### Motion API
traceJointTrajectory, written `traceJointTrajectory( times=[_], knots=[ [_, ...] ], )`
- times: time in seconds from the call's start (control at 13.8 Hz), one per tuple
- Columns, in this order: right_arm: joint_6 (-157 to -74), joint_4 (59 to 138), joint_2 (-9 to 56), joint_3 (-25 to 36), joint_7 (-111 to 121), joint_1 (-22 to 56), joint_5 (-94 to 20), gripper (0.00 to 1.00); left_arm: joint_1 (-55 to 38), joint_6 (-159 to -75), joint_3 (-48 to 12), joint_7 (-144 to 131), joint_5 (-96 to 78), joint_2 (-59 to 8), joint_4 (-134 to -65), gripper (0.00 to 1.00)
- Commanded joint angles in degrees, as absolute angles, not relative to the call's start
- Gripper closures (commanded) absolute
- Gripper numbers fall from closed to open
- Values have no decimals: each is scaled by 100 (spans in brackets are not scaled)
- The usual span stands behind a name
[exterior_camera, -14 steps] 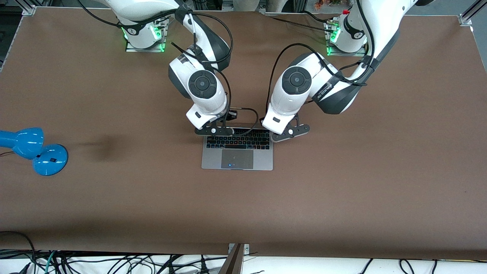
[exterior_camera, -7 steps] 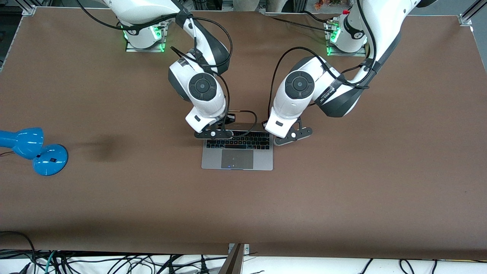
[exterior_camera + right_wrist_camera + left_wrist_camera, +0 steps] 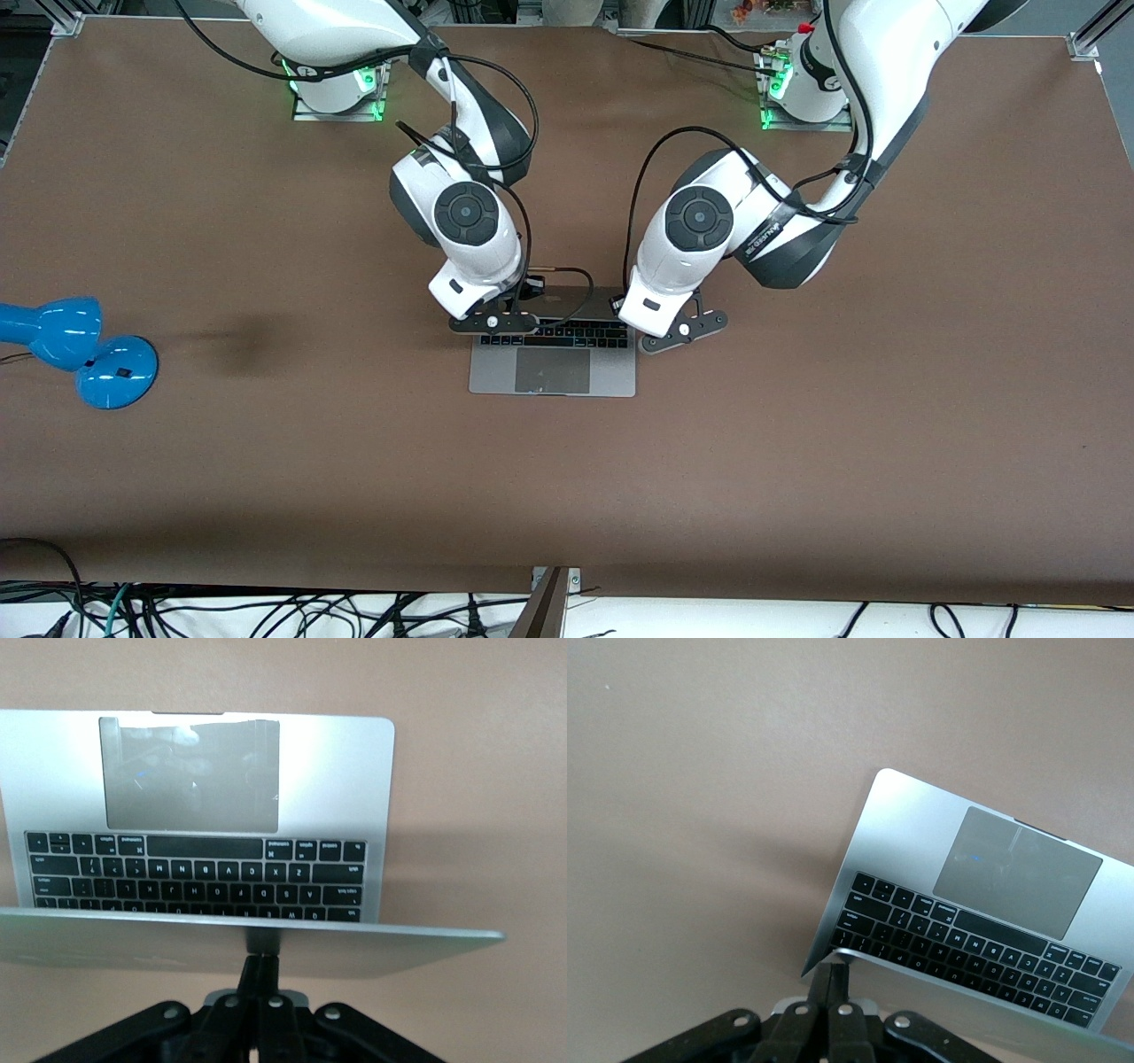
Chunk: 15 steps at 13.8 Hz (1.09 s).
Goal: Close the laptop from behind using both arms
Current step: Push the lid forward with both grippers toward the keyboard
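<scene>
My 2 grippers are both pinched fully closed with nothing between the fingers, and I am using them as blunt pushers against the back of the laptop point(image 3: 552, 363) lid. The laptop sits on the brown table point(image 3: 797, 443) directly under my wrists, its base flat and the trackpad end pointing away from my bases, toward the front camera. My right gripper point(image 3: 262, 967) has its closed tips against the lid's outer face near its top edge, about mid-width of the lid in the right wrist view. My left gripper point(image 3: 830, 979) touches the lid right at its corner toward the left arm's end of the table, and that is the contact I trust least. The lid is tipped well forward over the keyboard; only the nearest rows of keys show under it from above.

My judgement of the risks from here: the left tips sit so close to the corner that they could slide off the edge as the lid tilts further, leaving the right gripper pushing alone and twisting the hinge. Uneven speed between my 2 arms would do the same. If I push forward more than downward, the whole laptop could skid across the table. Once the lid passes its balance point it may drop and slam shut, so I should follow it down gently
</scene>
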<state>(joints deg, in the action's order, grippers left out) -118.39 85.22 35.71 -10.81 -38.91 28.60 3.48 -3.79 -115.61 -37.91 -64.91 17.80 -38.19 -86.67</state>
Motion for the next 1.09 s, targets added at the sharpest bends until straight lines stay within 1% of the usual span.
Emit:
traceJointTrajectory(
  times=[0.0,0.14,0.43,1.01],
  knots=[
    [-12093,8508,3682,-984,-3753,2900,422,96,-711,-11470,-3534,-6609,1969,-4078,-8306,100],
    [-12155,8508,3735,-976,-3701,2900,422,96,-896,-11479,-3323,-6653,1951,-4183,-8183,100],
    [-12453,8508,3867,-897,-3639,2900,431,96,-975,-11479,-3296,-6741,1969,-4508,-7841,100],
    [-13016,8499,4236,-809,-3489,2900,588,96,-1274,-11496,-2945,-6768,1960,-4904,-7349,100]
  ],
)
